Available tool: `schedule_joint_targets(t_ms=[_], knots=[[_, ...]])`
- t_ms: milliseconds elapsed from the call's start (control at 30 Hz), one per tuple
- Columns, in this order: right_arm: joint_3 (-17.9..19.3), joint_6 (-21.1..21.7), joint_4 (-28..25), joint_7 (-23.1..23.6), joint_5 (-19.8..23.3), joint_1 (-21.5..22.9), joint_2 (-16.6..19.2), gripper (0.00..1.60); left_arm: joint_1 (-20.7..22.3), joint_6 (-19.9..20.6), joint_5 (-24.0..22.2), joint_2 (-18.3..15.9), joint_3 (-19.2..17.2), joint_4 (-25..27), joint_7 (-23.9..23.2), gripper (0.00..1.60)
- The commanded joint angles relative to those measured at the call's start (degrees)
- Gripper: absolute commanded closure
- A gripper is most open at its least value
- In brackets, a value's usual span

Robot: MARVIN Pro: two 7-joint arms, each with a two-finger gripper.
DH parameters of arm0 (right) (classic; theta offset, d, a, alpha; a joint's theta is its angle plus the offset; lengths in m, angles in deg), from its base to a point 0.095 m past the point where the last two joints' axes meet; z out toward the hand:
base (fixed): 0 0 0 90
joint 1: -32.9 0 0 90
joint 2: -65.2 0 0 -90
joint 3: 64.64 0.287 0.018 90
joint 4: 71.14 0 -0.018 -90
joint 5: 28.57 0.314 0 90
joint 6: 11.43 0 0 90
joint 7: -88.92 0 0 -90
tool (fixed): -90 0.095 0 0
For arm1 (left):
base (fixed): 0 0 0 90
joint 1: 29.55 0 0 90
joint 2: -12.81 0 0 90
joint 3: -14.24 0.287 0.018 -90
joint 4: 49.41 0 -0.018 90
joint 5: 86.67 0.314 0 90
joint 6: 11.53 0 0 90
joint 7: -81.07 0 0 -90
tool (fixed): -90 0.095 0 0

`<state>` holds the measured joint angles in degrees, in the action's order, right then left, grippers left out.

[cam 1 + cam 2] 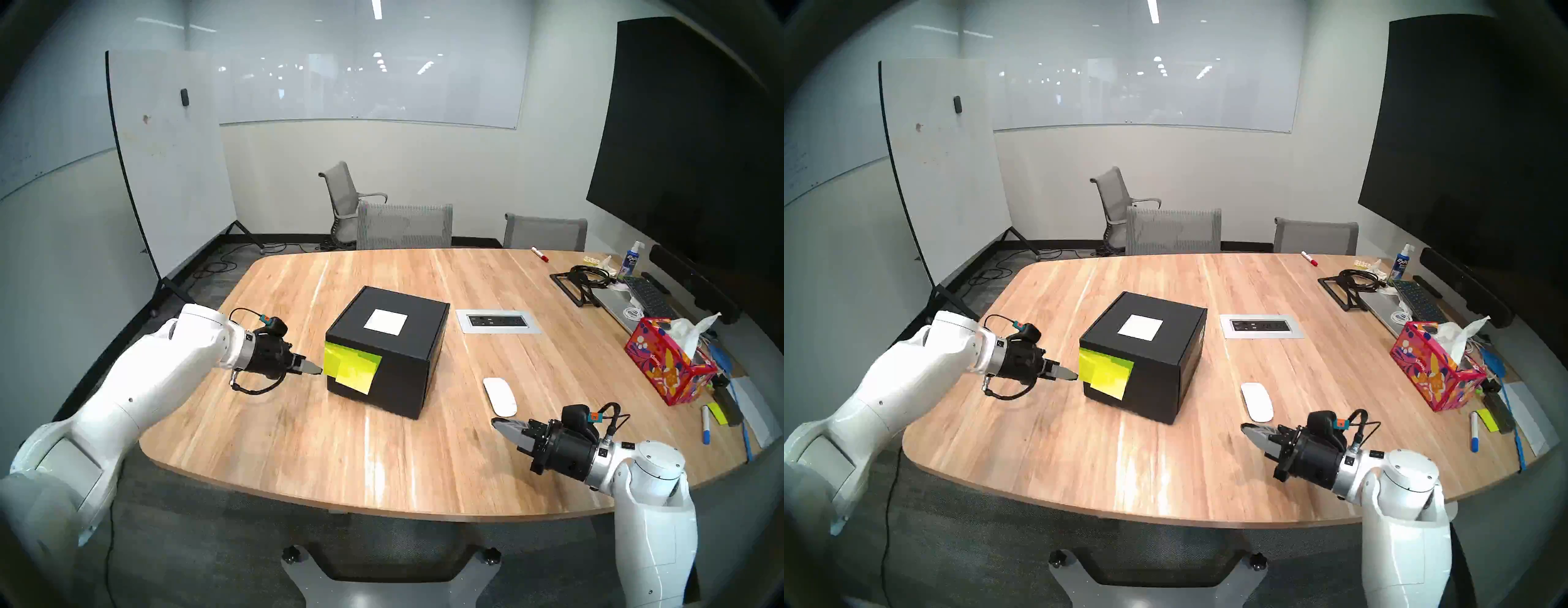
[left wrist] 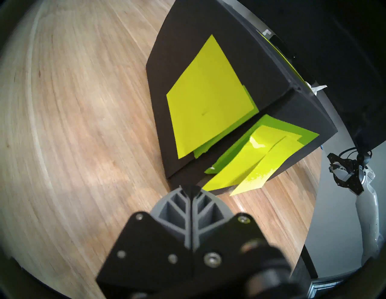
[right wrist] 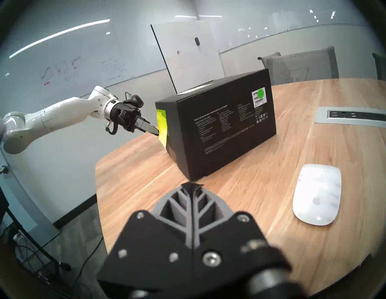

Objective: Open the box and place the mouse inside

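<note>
The box (image 1: 388, 350) sits mid-frame, lid down. The left gripper (image 1: 316, 370), pressed together, points at its sticky notes (image 1: 350, 368). It should slip under that flap and lift gently. The mouse (image 1: 500, 396) waits lower right, near the closed right gripper (image 1: 497, 423).

Two head views, side by side, looking down and forward over the wooden bench (image 1: 297, 424) toward the far wall; nearly one picture twice (slightly shifted sideways). Left wrist view close up, tilted, aimed past its closed left pincer (image 2: 190, 189) at the black box (image 2: 208, 27) and its yellow-green sticky notes (image 2: 206, 104). Right wrist view low, near bench height, facing across past the closed right pincer (image 3: 191, 185). Shared by all four: the box. Shared by head and right wrist views: the white mouse (image 3: 317, 194).
</note>
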<state>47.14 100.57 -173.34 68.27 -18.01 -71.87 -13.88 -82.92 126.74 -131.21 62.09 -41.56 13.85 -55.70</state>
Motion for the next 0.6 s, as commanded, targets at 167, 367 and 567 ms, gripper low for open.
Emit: schedule_joint_targets(t_ms=[167, 367, 567], knots=[[-1.61, -0.44, 2.14, 1.59, 0.19, 5.01, 2.22, 1.60, 0.97, 0.07, -0.14, 0.14, -0.35, 0.68, -0.17, 1.60], [-2.98, -0.47, 4.68, 2.13, -0.20, 7.41, 3.21, 1.60, 0.97, 0.06, -0.14, 0.14, -0.34, 0.67, -0.17, 1.60], [-5.26, -0.50, 7.99, 2.74, -0.77, 10.65, 4.00, 1.60, 0.97, 0.04, -0.14, 0.14, -0.34, 0.67, -0.17, 1.60]])
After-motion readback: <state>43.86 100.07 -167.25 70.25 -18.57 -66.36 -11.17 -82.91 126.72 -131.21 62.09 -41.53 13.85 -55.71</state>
